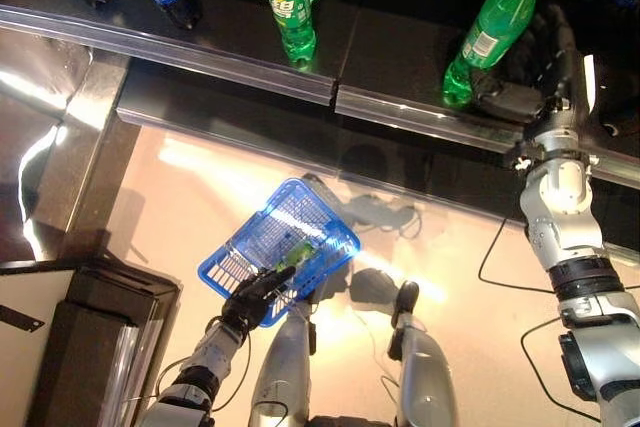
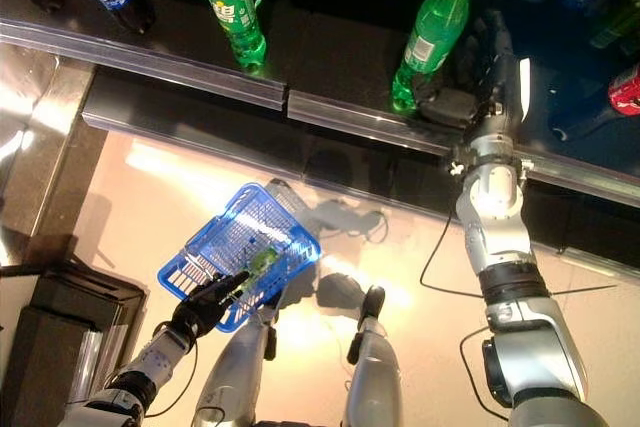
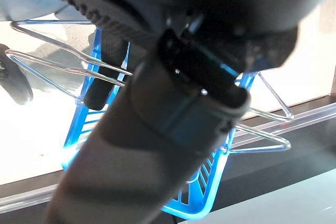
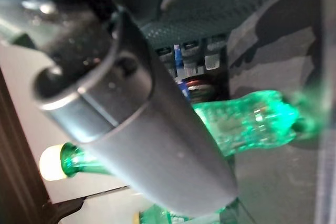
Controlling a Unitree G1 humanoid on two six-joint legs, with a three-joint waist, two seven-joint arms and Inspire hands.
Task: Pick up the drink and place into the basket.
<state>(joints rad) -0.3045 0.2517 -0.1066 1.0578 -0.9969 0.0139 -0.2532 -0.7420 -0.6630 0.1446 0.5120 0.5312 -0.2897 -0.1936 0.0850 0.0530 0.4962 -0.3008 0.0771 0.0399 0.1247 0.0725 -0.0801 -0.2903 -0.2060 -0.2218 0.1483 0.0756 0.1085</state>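
The right robot hand point(image 2: 478, 72) reaches onto the dark shelf point(image 2: 330, 67) and lies just beside the base of the green bottle point(image 2: 432, 32) with the yellow cap, on its right; its fingers look extended rather than wrapped, though whether they touch the plastic I cannot tell. That bottle stands on the shelf near its front rail, leaning slightly, well apart from the basket point(image 1: 281, 247) below. It looks full, so it will probably feel fairly heavy; its smooth plastic is stiff enough but likely slippery, and the ridged base offers little purchase. The waist just below the label seems the surest place to take hold, thumb opposite fingers. The left robot hand point(image 1: 258, 293) grips the blue basket's wire handles, holding it out over the floor, with something green already inside.
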